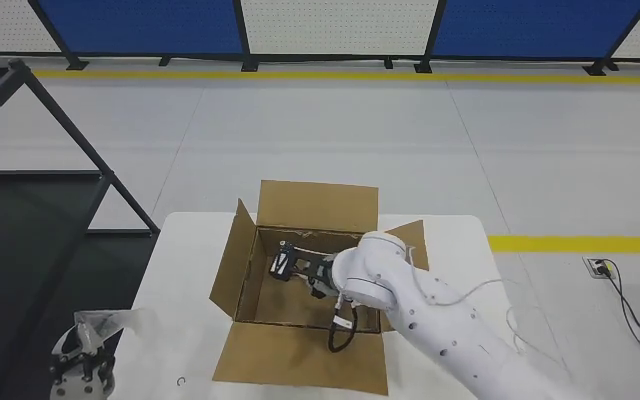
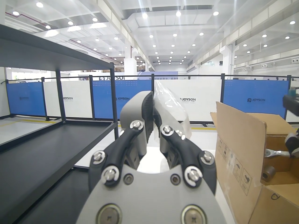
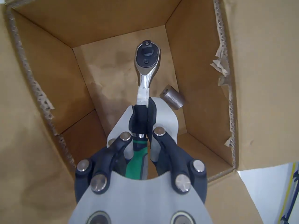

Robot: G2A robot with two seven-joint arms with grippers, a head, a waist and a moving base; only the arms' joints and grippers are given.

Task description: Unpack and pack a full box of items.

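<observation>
An open cardboard box stands on the white table. My right gripper is inside the box, shut on a ratchet wrench with a green and black handle and a chrome head pointing at the box's left side. In the top view that gripper sits in the box's middle. A small brown metal cylinder lies on the box floor beside the wrench. My left gripper, at the table's near left corner, is shut on a clear plastic bag.
A black metal shelf rack stands left of the table. Box flaps are folded outward on all sides. Blue and white partition panels line the far floor.
</observation>
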